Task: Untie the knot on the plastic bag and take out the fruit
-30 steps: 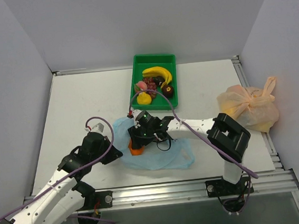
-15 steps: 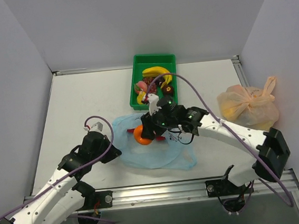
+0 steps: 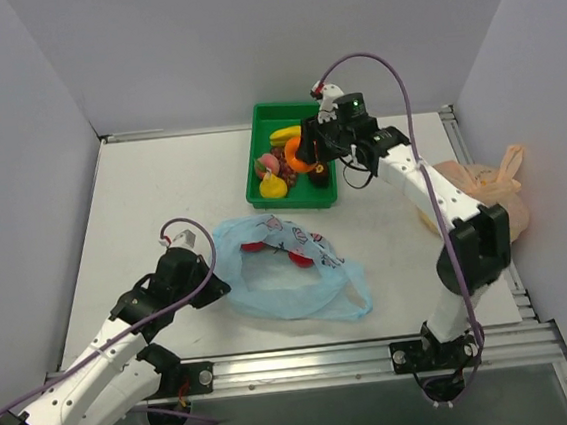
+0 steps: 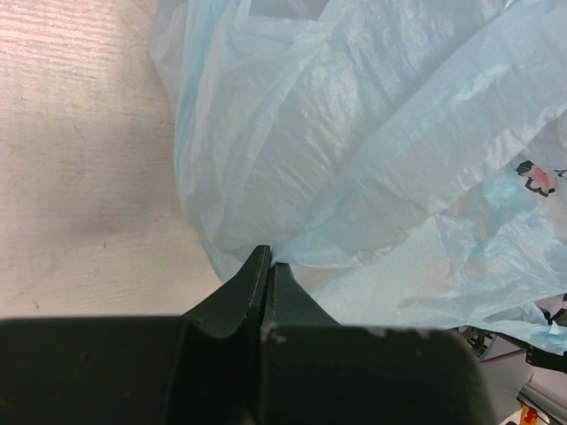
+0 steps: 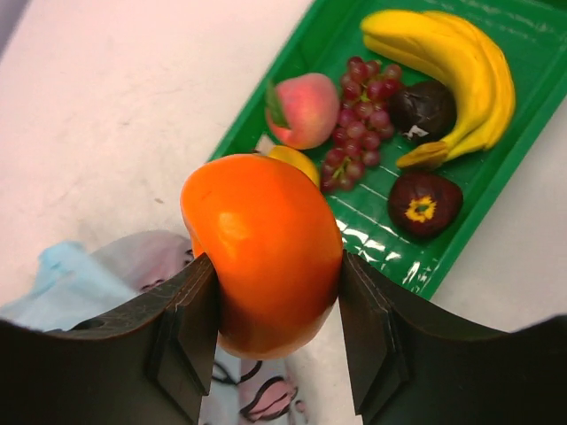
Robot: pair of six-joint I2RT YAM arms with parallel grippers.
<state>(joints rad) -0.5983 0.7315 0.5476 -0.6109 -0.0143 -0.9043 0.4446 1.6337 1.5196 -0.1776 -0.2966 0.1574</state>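
1. The right end effector (image 5: 275,329) is clamped on the orange (image 5: 266,252), one finger on each side. It holds the orange in the air over the green tray (image 3: 293,204).
2. In the tray lie a banana (image 5: 461,71), purple grapes (image 5: 363,115), a peach (image 5: 301,111) and two dark round fruits.
3. The plastic bag (image 3: 291,292) lies flat on the table (image 3: 161,194) in front of the tray, its mouth gaping. Red fruit (image 3: 257,245) shows inside near the far edge.
4. The left end effector (image 4: 268,266) is closed at the bag's left edge. It seems to pinch a fold of the film between its tips.
5. A pale orange bag (image 3: 473,199), knotted, sits at the table's right edge.
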